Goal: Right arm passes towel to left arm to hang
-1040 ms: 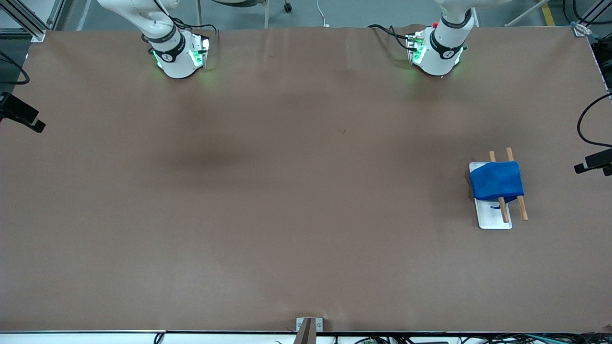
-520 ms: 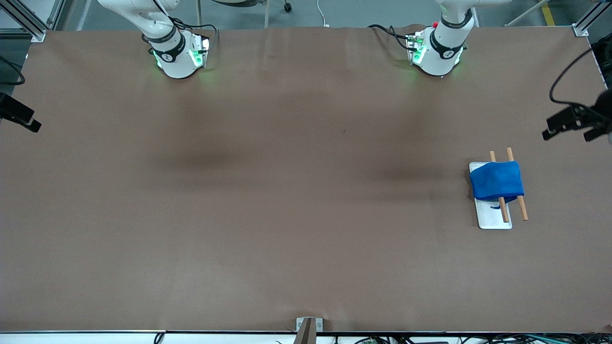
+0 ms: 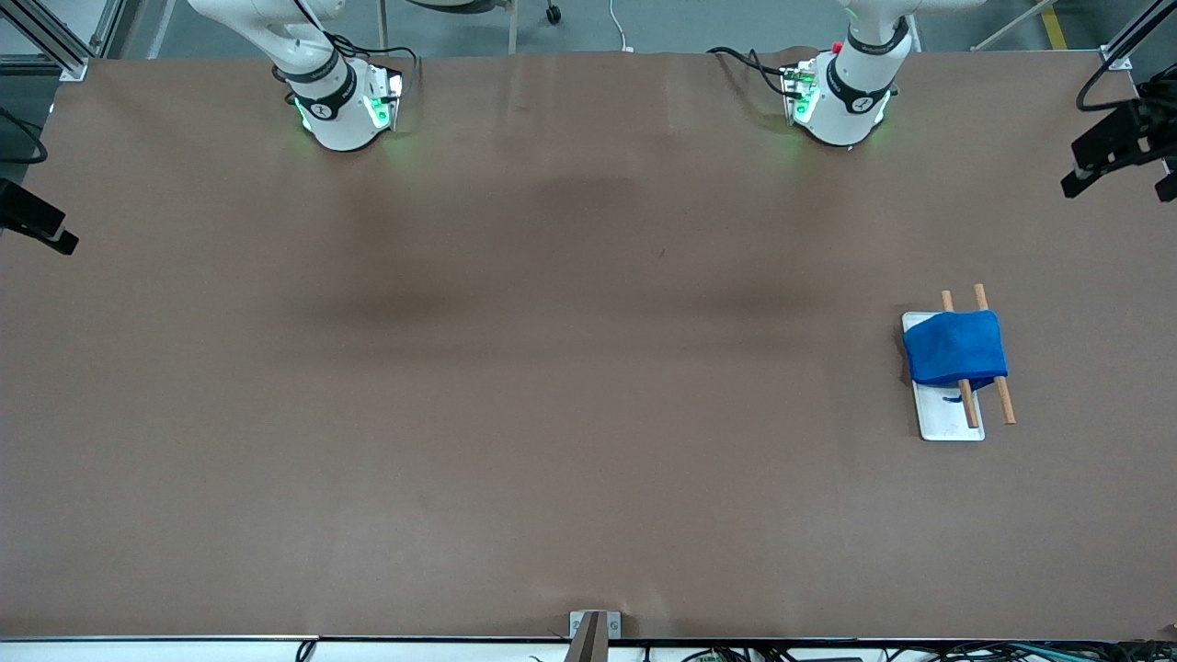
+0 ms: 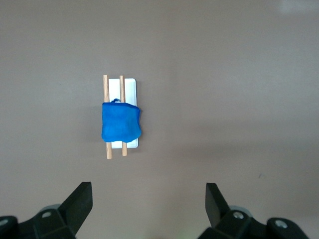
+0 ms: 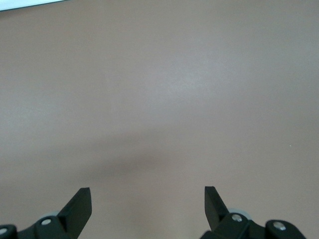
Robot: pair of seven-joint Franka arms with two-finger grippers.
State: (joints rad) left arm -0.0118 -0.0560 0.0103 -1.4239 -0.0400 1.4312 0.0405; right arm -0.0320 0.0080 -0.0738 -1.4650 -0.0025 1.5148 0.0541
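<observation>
The bright blue towel (image 3: 954,348) hangs folded over two wooden rods (image 3: 1003,401) of a small rack with a white base plate (image 3: 953,419), toward the left arm's end of the table. It also shows in the left wrist view (image 4: 119,127), draped across both rods (image 4: 108,149). My left gripper (image 3: 1118,184) is open and empty, up in the air over the table's edge at the left arm's end, well away from the rack; in its wrist view (image 4: 148,191) the jaws stand wide apart. My right gripper (image 3: 37,225) is open and empty over the table's edge at the right arm's end (image 5: 147,194).
The brown table top (image 3: 570,368) is bare apart from the rack. The two arm bases (image 3: 345,106) (image 3: 841,97) stand along the edge farthest from the front camera. A small bracket (image 3: 593,630) sits at the nearest edge.
My left gripper has moved away from the rack, along the table's end toward the arms' bases. The right gripper has hardly moved. The towel has stayed on the rods.
</observation>
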